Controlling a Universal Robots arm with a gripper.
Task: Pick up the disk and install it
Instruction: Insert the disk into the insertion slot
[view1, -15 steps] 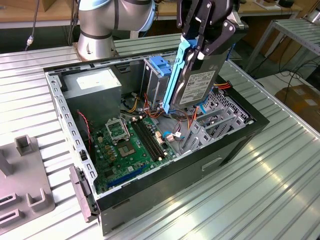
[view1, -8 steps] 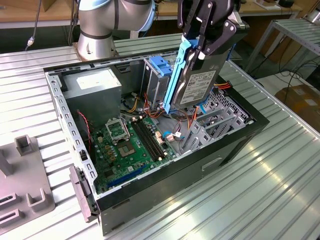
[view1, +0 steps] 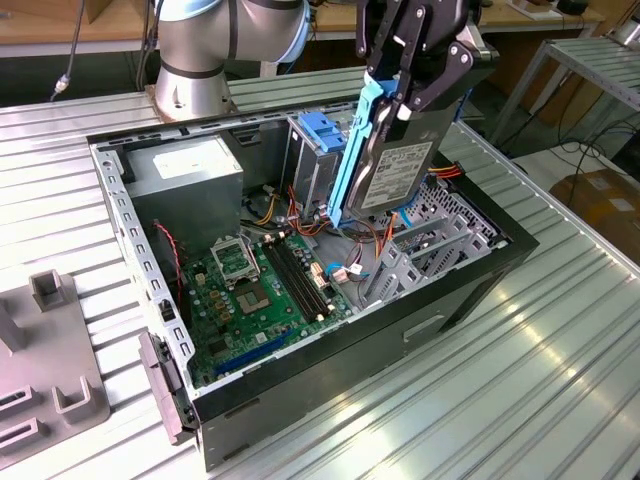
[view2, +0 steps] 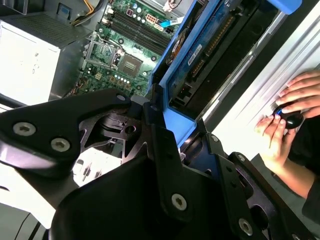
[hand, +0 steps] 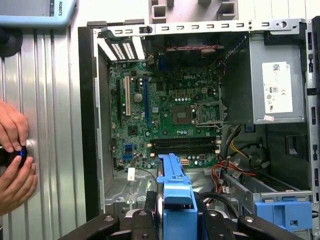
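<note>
A robot arm (view1: 200, 50) holds the disk (view1: 395, 170) on edge above an open computer case (view1: 420, 325), which lies on its side on a ribbed metal tabletop (view1: 540, 350). The jaws are clamped on the disk's upper end, across its blue rail and grey labelled body. The lower end hangs in the case opening, just beside the metal drive cage (view1: 305, 165) with its blue bracket (view1: 318, 128). Whether disk and cage touch cannot be told.

In both wrist views the disk's blue rail (hand: 172, 180) (view2: 172, 115) juts from between the jaws, over the green motherboard (hand: 170, 115). A grey power supply (hand: 277, 95) fills one corner of the case. Beside the case, a person's hands (hand: 12, 131) cup a small dark device (view2: 290, 120) on the tabletop. A grey moulded fixture (view1: 50, 385) sits on the tabletop at the exterior view's left, apart from the case.
</note>
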